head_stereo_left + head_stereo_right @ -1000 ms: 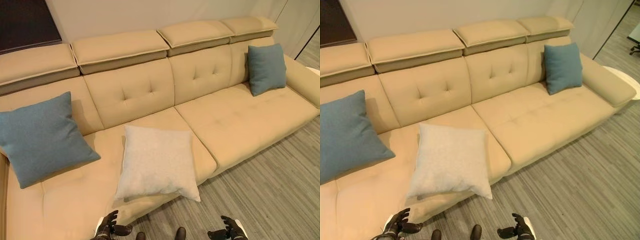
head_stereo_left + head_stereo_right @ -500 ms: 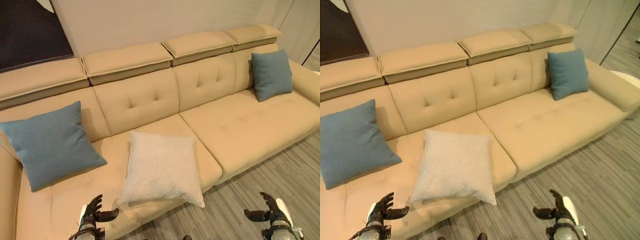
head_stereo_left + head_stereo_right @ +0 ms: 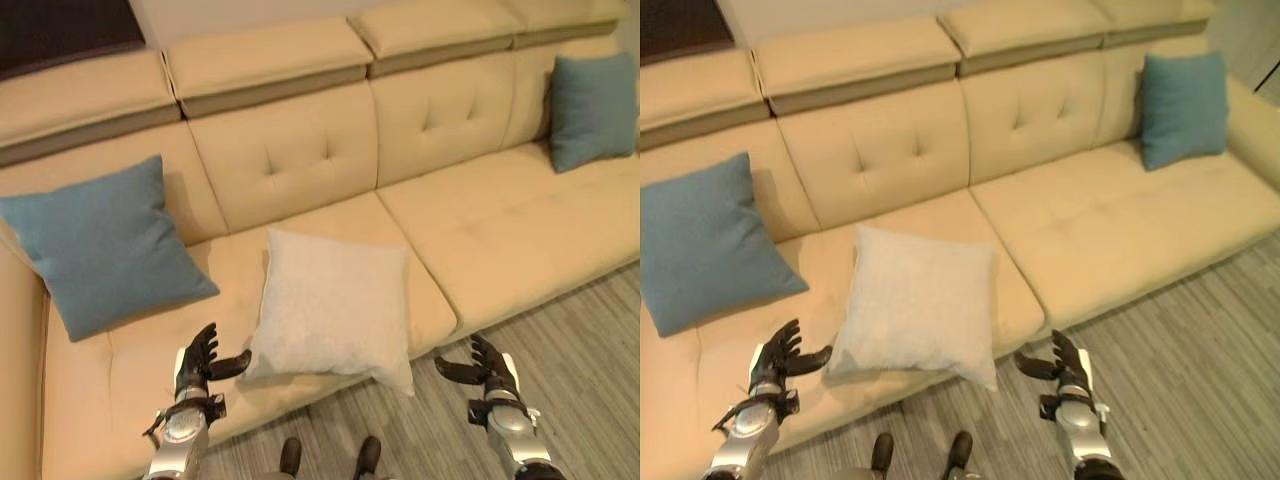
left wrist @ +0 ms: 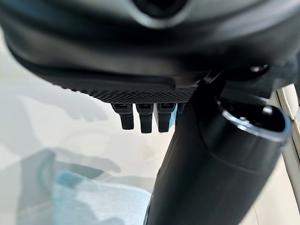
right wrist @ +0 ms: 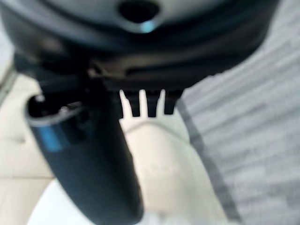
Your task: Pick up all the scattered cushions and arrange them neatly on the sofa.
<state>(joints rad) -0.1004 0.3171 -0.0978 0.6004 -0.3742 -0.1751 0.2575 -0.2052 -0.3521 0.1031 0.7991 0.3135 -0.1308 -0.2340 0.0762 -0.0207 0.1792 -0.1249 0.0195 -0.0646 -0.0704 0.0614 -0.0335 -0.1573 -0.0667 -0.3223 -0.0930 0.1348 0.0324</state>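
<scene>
A white cushion (image 3: 335,306) lies flat on the front edge of the beige sofa (image 3: 500,225), one corner hanging over the floor. A blue cushion (image 3: 100,245) leans against the backrest at the left, and a second blue cushion (image 3: 590,108) stands at the far right. My left hand (image 3: 200,362) hovers open over the seat just left of the white cushion, thumb pointing at its corner. My right hand (image 3: 487,368) is open over the floor, right of the cushion's hanging corner. Both hands are empty. The left wrist view shows straight fingers (image 4: 145,117), as does the right wrist view's fingers (image 5: 150,105).
Grey striped floor (image 3: 580,340) runs along the sofa's front. The right half of the sofa seat (image 3: 510,230) is bare but for the blue cushion at its far end. A dark panel (image 3: 60,25) sits on the wall behind the sofa's left end.
Both hands have risen and come closer to the white cushion's two front corners. The camera has tipped down and nearer to the sofa. The cushions have not moved.
</scene>
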